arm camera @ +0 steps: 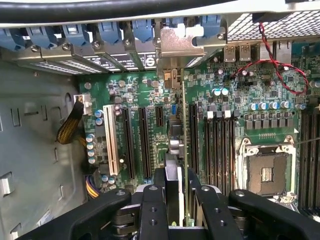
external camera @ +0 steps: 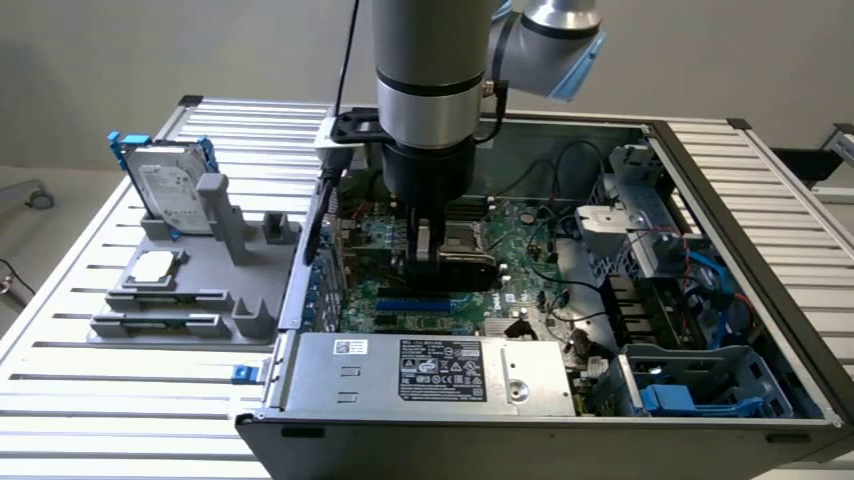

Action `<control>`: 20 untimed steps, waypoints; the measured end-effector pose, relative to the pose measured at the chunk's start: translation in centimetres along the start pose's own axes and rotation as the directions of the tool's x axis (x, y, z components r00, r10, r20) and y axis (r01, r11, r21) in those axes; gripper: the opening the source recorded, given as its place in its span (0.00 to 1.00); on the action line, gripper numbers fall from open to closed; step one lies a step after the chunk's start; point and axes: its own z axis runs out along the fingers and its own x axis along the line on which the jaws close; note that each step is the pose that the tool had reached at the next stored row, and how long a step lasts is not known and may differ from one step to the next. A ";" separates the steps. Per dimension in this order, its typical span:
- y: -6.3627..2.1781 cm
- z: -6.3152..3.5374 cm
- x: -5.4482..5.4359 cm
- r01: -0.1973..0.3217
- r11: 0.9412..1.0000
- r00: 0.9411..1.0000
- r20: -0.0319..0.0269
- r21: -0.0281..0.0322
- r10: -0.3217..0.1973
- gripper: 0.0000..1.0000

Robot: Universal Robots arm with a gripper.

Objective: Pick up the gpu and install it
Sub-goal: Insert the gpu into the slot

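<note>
While fingers (arm camera: pixel 152 210) clamp the gpu (arm camera: pixel 173 186), it stands above the motherboard (arm camera: pixel 235 82).

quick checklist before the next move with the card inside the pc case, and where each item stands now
1. Card gripped between the fingers of the tool: ok.
2. Card's metal bracket at the rear slot openings of the case: ok.
3. Card's lower edge lined up with a slot on the board: cannot tell, the card is seen edge-on and hides what lies under it.
4. Red and black wire clear of the card: ok, it lies off to one side.
5. Card pressed fully home: cannot tell.
</note>
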 end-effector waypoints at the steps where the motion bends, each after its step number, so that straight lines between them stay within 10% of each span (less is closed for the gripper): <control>1: 0.04 0.00 0.0 -0.001 1.000 1.000 0.000 0.000 0.001 0.28; 20: 0.79 1.35 0.0 -0.016 1.000 1.000 0.000 0.005 0.016 0.28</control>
